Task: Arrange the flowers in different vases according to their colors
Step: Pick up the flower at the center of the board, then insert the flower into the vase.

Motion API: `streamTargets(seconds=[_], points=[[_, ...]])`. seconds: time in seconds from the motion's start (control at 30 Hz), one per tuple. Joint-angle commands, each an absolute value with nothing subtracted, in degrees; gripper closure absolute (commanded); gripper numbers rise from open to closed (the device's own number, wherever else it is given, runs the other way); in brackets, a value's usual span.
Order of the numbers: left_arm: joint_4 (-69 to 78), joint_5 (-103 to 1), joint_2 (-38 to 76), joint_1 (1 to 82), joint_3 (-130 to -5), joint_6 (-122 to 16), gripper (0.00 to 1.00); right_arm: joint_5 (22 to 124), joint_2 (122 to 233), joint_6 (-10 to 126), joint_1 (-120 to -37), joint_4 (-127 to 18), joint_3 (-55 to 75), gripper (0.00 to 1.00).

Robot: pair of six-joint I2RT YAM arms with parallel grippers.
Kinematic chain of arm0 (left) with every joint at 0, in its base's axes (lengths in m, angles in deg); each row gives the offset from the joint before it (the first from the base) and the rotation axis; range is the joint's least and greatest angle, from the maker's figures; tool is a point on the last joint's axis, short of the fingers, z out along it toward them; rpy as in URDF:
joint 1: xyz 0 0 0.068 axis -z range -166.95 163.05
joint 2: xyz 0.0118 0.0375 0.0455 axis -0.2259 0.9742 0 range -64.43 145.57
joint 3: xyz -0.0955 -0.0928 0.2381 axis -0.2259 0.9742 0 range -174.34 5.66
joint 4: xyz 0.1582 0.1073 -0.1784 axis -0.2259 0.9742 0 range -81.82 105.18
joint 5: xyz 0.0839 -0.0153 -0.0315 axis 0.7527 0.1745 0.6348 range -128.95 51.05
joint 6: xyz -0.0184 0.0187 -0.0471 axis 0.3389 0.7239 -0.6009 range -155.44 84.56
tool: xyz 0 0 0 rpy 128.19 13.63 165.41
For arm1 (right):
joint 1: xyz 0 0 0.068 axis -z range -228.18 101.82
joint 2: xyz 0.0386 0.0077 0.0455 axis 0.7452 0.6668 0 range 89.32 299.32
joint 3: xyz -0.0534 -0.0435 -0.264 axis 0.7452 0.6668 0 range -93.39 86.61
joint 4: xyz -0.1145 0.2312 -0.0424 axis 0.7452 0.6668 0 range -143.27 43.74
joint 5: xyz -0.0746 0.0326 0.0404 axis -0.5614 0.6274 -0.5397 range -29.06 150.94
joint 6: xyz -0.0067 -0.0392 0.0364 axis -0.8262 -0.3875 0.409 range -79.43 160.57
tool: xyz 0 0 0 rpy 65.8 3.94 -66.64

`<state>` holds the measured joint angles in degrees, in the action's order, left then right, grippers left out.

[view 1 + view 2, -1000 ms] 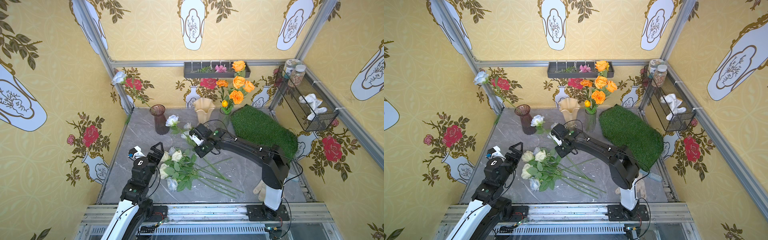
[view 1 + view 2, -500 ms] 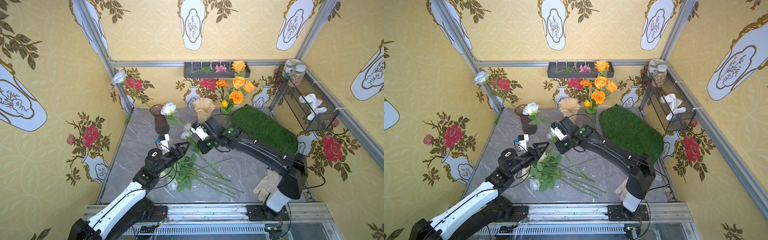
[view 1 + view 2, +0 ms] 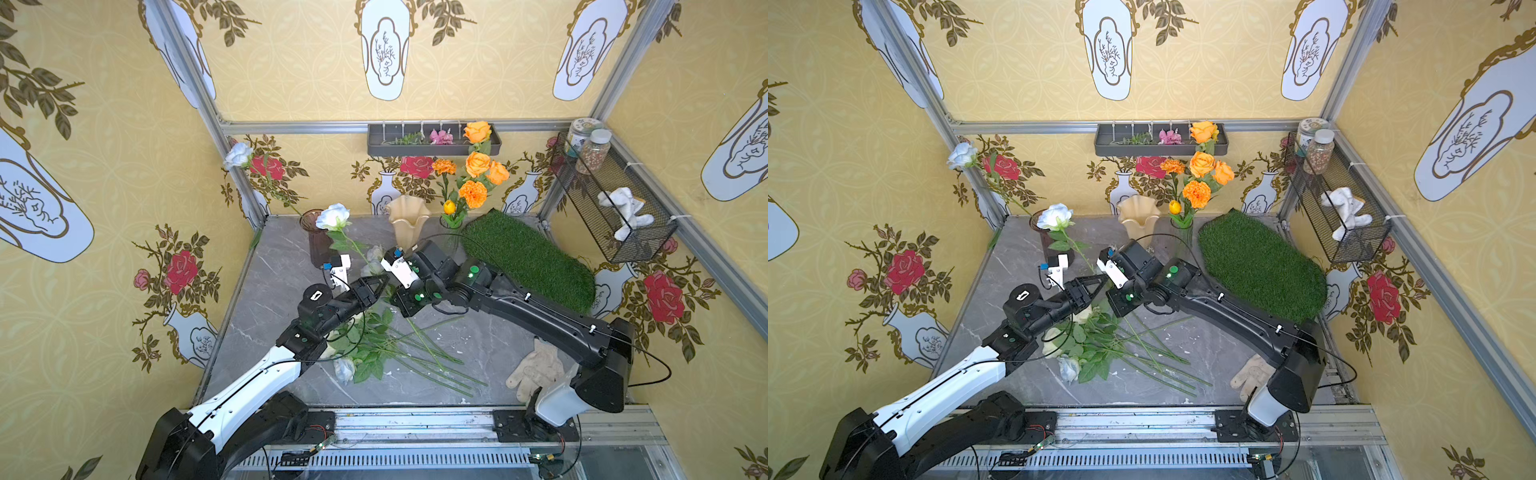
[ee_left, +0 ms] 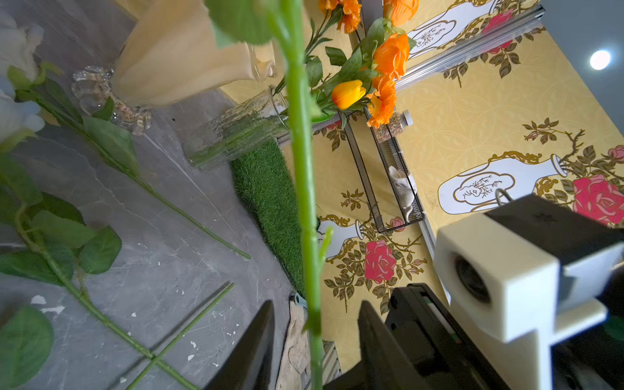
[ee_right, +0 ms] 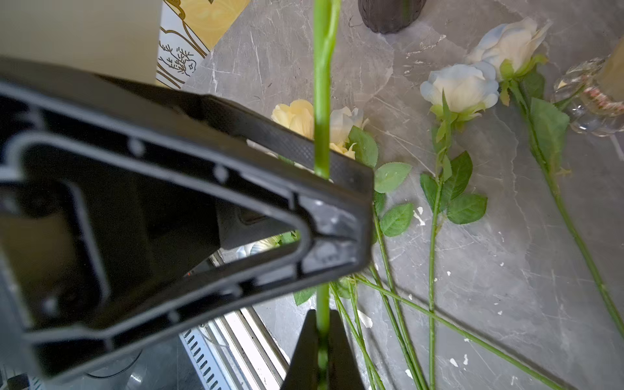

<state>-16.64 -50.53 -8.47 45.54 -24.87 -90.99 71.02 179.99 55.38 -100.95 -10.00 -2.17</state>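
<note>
Centrally, above the grey marble table (image 3: 277, 270), a pale blue-white rose (image 3: 332, 216) is carried by its green stem (image 4: 301, 152). Right gripper (image 5: 322, 319): fingers closed on the stem, which is pinched between the two tips. Left gripper (image 4: 315, 305): fingers apart, one on each side of the same stem, just bloom-ward of the right grip. The left wrist view shows a gap on both sides, and no contact can be made out. Long axis of the rose: steeply tilted, bloom uppermost and leaning toward the back left corner, stem descending toward the front to the grippers. In both top views the bloom overlaps the rim of the smoky purple-brown vase (image 3: 316, 249). Other cream and pale roses (image 3: 345, 369) lie flat on the table below the grippers.
</note>
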Motion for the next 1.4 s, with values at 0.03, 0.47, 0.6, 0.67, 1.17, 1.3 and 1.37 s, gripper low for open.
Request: streamTargets(seconds=[0.03,0.47,0.6,0.67,1.17,1.3,1.37], points=[[-18.18,-52.74,-8.27,45.49,-24.76,-91.20,0.75,69.12,179.32,56.52,-101.97,-11.69,-2.71,1.00],[6.46,-47.64,-12.55,45.57,-35.88,-81.50,1.00,63.87,177.75,58.37,-102.10,-12.32,-0.03,0.11],[23.46,-37.30,-12.66,45.45,-46.59,-69.97,1.00,57.66,172.45,59.22,-101.91,-16.23,5.24,0.03],[29.70,-30.52,-12.08,45.27,-51.38,-64.89,1.00,53.49,167.80,60.37,-101.67,-21.81,10.66,0.03],[20.92,-2.86,2.63,35.24,-79.07,-38.63,1.00,39.47,153.37,71.47,-99.51,-89.61,59.19,0.03],[15.92,-0.69,9.15,31.21,-85.07,-35.94,1.00,40.19,154.85,67.58,-99.74,-100.37,64.01,0.03],[11.97,1.57,12.63,30.39,-87.79,-32.80,1.00,39.88,154.71,66.60,-99.71,-104.24,65.91,0.03]])
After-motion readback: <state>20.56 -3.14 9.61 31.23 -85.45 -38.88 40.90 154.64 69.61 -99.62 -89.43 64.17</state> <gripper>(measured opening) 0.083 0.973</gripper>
